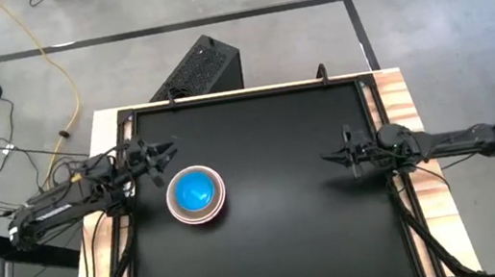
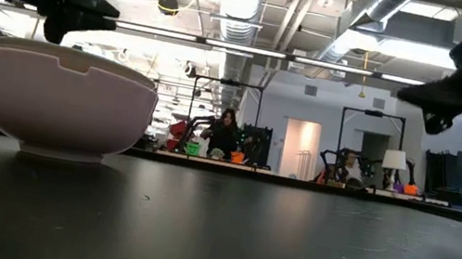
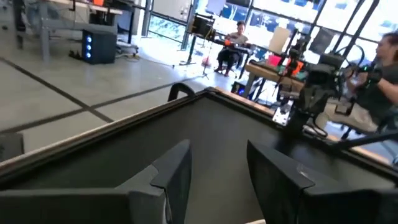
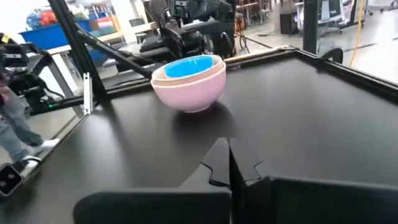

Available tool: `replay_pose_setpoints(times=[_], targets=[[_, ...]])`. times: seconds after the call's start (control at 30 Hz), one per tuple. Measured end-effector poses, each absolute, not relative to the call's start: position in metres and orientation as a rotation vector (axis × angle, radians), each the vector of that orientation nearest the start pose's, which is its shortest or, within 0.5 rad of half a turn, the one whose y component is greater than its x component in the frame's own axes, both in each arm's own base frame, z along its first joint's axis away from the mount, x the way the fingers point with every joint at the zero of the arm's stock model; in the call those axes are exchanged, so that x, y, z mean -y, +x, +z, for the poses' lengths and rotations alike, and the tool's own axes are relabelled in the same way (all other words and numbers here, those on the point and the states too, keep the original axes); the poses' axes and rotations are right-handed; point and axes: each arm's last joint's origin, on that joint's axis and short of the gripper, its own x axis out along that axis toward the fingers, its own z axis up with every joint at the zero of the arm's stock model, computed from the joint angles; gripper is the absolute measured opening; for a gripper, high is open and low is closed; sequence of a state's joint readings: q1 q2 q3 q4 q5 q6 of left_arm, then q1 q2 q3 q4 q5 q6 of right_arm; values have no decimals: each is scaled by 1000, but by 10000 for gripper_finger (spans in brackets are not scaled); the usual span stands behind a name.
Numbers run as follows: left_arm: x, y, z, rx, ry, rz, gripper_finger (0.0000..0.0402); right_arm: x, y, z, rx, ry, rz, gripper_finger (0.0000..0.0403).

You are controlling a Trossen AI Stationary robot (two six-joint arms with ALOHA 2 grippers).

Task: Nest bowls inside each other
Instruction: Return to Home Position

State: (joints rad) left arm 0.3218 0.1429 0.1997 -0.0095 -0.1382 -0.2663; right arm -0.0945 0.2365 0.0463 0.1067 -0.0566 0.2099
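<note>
One stack of nested bowls [image 1: 197, 194] rests by the pink bowl's foot on the black table, left of the middle. In the right wrist view the pink bowl [image 4: 189, 90] is outermost, with a pale rim inside it and a blue bowl [image 4: 186, 66] innermost. My left gripper [image 1: 170, 153] hovers level just beyond the stack's far-left side, open and holding nothing [image 3: 217, 158]. My right gripper [image 1: 328, 158] hangs level at the table's right side, pointing toward the stack, its fingers shut on nothing [image 4: 229, 163]. In the low view both grippers [image 2: 91, 7] [image 2: 411, 94] are above the table.
The black tabletop [image 1: 281, 241] has a raised dark frame and wooden side strips [image 1: 407, 97]. A black box [image 1: 199, 68] stands on the floor past the far edge. Bare table lies between the stack and my right gripper. People sit at desks in the room behind [image 2: 224, 133].
</note>
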Motion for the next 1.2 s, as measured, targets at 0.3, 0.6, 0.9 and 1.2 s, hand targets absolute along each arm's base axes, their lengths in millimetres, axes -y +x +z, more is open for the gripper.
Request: replay_pose_setpoints(times=[0.3, 0.6, 0.9, 1.2], targets=[[-37, 96, 193, 129, -290, 481, 144, 9, 108, 159, -99, 203, 21, 0], [-40, 97, 174, 143, -269, 559, 144, 11, 108, 161, -75, 186, 24, 0], [-40, 97, 173, 91, -152, 568, 144, 11, 107, 157, -112, 193, 15, 0], [-40, 97, 161, -37, -139, 575, 144, 12, 107, 157, -114, 194, 13, 0]])
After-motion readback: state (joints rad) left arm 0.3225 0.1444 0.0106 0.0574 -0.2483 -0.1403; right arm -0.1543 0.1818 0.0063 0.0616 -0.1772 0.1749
